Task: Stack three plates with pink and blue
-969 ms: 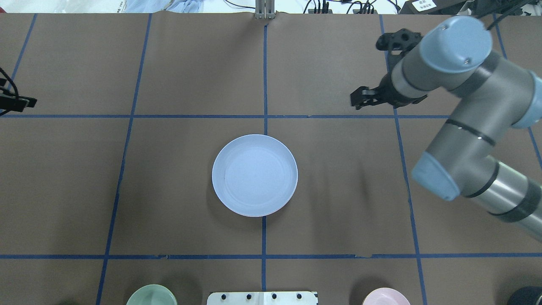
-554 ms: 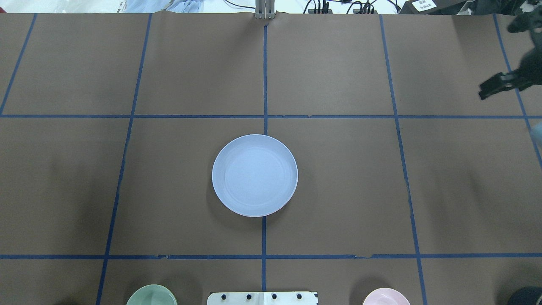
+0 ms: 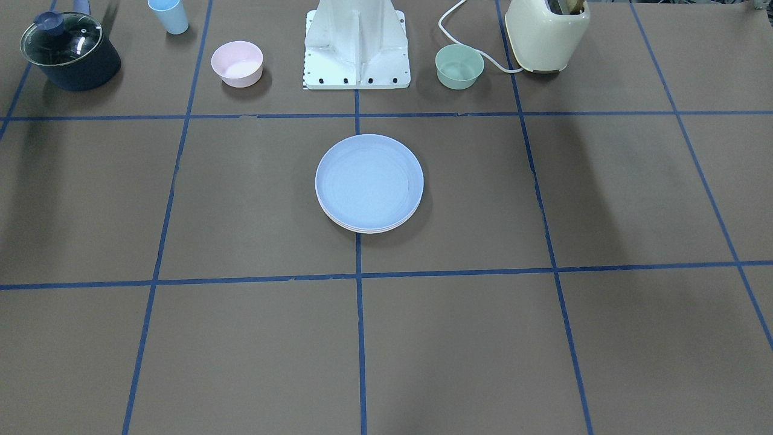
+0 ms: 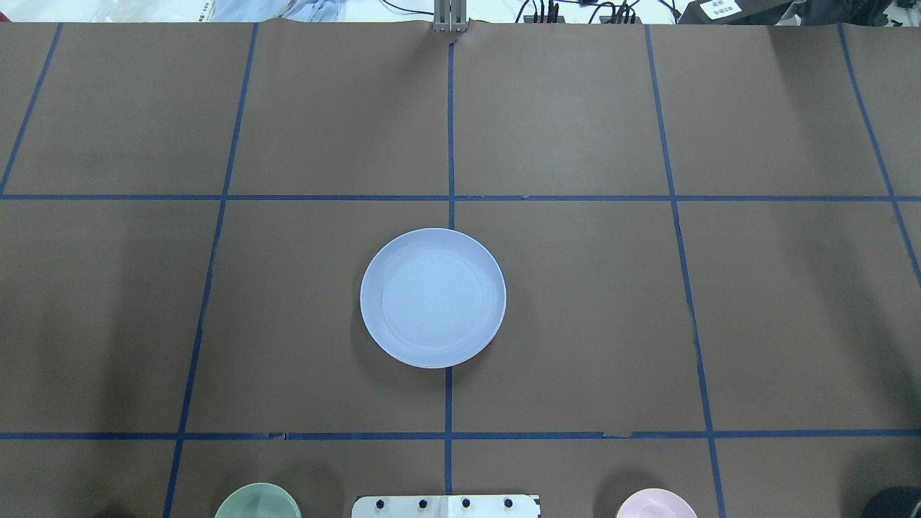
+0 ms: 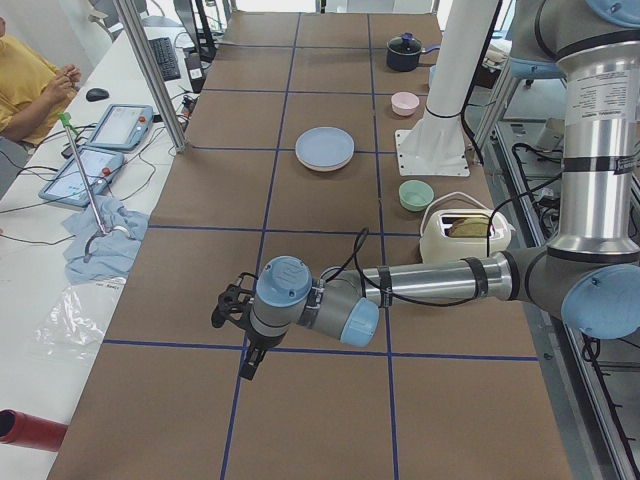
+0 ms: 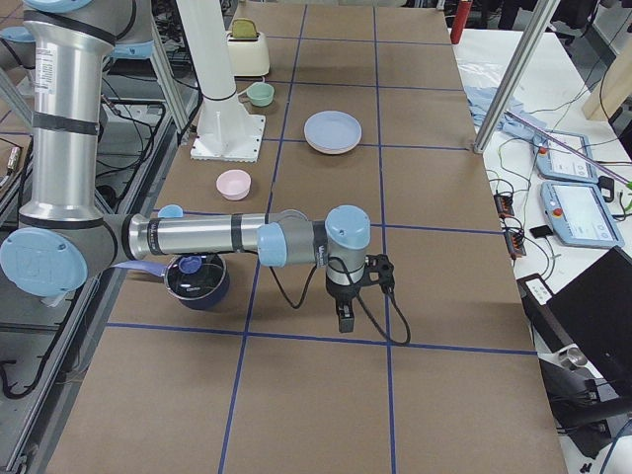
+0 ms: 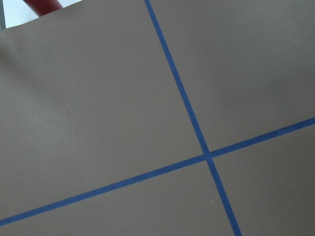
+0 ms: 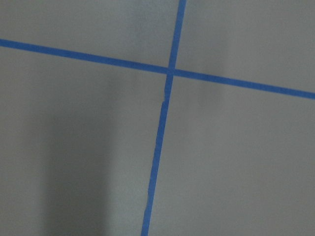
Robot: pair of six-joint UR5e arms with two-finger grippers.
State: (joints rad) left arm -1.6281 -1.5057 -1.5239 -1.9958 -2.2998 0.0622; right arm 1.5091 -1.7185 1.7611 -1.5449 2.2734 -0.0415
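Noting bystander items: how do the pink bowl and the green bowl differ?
Colour: the pink bowl is pale pink, the green bowl pale green. Side: the pink bowl stands on the robot's right of the base, the green bowl on its left. Neighbours: the pink bowl is near the cup and pot; the green bowl is beside the toaster. Both stand upright, look empty and alike in size, apart from the plates.

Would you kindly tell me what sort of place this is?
Probably a robotics lab: the table is papered brown with a blue tape grid, and control tablets lie on the side bench.
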